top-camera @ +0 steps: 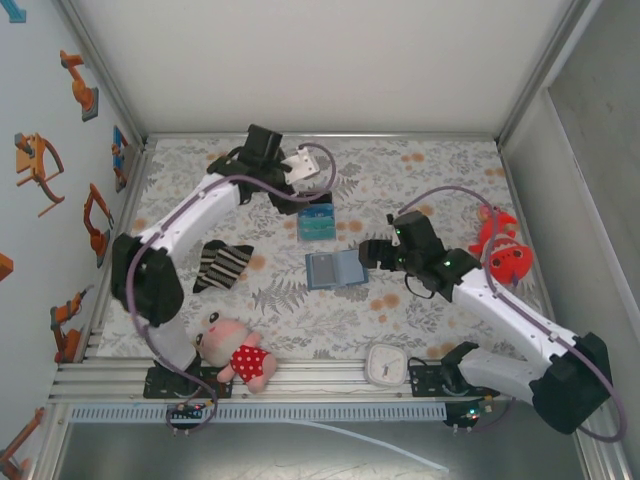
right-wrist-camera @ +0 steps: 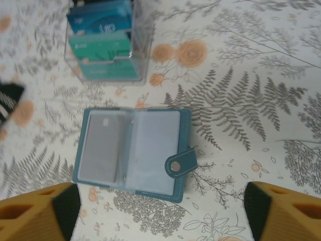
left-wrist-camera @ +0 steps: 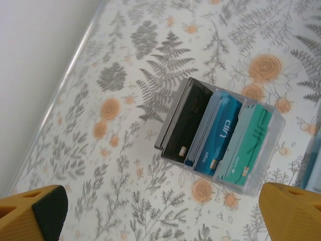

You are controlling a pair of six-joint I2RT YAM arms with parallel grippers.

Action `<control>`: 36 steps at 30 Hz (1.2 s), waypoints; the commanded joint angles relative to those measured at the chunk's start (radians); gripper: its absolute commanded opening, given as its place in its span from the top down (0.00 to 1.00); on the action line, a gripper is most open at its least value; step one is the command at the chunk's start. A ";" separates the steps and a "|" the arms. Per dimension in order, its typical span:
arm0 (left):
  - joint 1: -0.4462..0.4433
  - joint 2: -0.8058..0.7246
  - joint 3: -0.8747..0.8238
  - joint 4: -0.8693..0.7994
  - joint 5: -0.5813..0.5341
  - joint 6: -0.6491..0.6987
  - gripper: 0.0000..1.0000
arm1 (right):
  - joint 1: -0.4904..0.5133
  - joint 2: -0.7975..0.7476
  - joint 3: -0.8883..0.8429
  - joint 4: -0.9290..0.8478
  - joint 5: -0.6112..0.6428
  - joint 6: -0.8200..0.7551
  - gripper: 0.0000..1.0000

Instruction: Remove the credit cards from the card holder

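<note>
Card holder [top-camera: 335, 268] lies open flat on the worktop [top-camera: 430, 180], long axis left-right, clasp tab [right-wrist-camera: 180, 163] pointing toward the right tool [right-wrist-camera: 160, 213]. Credit cards [left-wrist-camera: 215, 135] stand on edge in a clear box [right-wrist-camera: 140, 45] just behind it. Both the left tool [left-wrist-camera: 163, 213] and the right one gape wide, holding nothing.

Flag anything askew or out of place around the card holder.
Nothing looks damaged or spilled. The card holder lies open and flat; the credit cards stand slanted but tidy inside a clear box beside it.
</note>
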 commanded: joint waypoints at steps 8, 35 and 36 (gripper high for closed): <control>-0.003 -0.487 -0.587 0.538 -0.140 -0.647 0.03 | 0.197 0.291 0.188 -0.035 0.040 -0.057 0.34; -0.002 -0.700 -0.835 0.602 -0.389 -1.098 0.03 | 0.319 0.783 0.487 -0.171 0.134 -0.173 0.43; -0.002 -0.695 -0.833 0.599 -0.392 -1.103 0.03 | 0.319 0.785 0.487 -0.169 0.138 -0.171 0.43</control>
